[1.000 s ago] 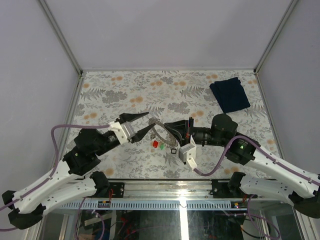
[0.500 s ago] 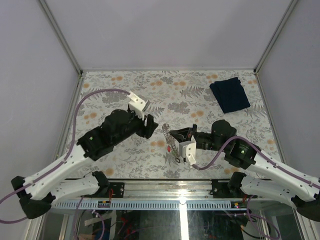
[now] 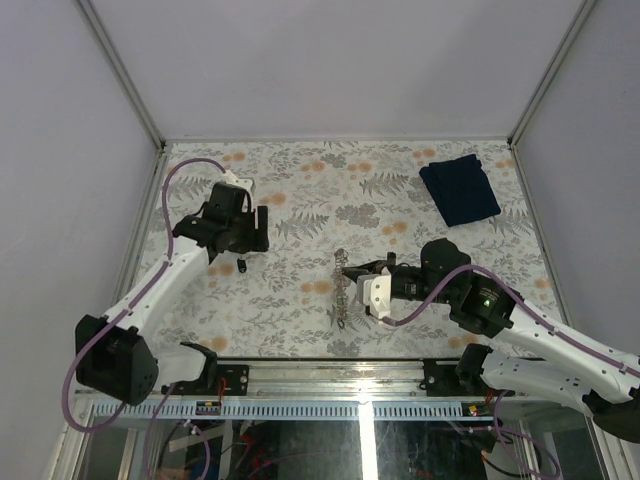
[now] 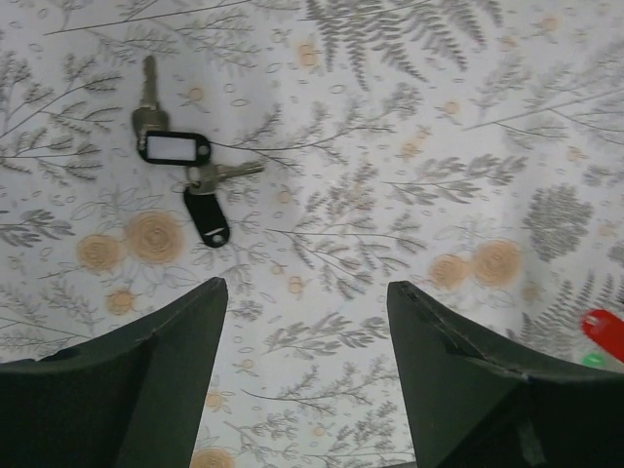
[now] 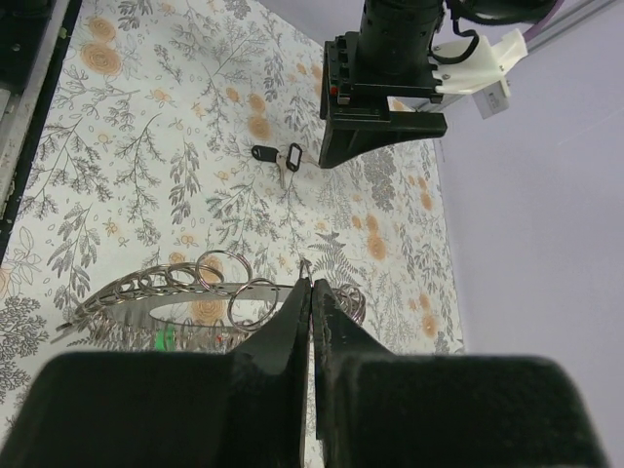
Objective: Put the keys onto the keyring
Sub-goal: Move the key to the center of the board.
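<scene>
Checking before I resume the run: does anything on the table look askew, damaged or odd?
Nothing stands out. The keys lie flat and loose on the table near the open left gripper; the keyring is pinched in the shut right gripper, apart from them.

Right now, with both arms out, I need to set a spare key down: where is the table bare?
Bare: the far strip of table between the left gripper and the blue cloth, and the near patch between the keys and the keyring. Crowded: around the right gripper, shut on the keyring.
</scene>
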{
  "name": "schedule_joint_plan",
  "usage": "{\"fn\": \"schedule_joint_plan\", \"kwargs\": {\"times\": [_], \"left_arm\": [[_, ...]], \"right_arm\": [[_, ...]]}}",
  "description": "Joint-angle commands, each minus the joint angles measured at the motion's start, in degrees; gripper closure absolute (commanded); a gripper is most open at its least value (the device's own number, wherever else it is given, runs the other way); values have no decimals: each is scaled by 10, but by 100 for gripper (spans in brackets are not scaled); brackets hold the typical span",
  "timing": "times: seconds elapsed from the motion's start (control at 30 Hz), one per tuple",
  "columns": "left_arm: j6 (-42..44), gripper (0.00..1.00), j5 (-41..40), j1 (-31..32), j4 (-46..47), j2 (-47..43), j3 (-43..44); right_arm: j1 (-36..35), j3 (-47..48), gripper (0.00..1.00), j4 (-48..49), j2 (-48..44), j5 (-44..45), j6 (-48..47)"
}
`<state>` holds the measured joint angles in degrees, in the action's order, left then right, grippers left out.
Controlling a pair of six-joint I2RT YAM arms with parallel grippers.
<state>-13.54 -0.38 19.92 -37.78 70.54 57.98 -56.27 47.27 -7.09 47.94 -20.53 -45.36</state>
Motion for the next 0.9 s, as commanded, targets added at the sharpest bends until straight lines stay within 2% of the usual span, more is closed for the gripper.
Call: {"fn": "schedule_joint_plan", "kwargs": {"times": [0.0,0.27,0.37,0.53,0.63,0.87], "left_arm": [[55,33,-5,-42,-20,40,20],[107,38,24,-114,-16,151,32],[118,45,56,-140,-14,182,45],[139,53,46,-155,-7,232,66],[150,57,74,-166,-9,268,77],[164,60,82,-169,-8,298,74]], "right_arm": [[-5,9,100,31,-17,-9,16],[-5,-7,100,32,-32,-33,33],[-5,-13,100,33,-37,-44,39],[-5,-19,100,26,-47,-52,41],[-5,-24,100,27,-51,-47,42],[-6,-25,100,28,-51,-49,45]]}}
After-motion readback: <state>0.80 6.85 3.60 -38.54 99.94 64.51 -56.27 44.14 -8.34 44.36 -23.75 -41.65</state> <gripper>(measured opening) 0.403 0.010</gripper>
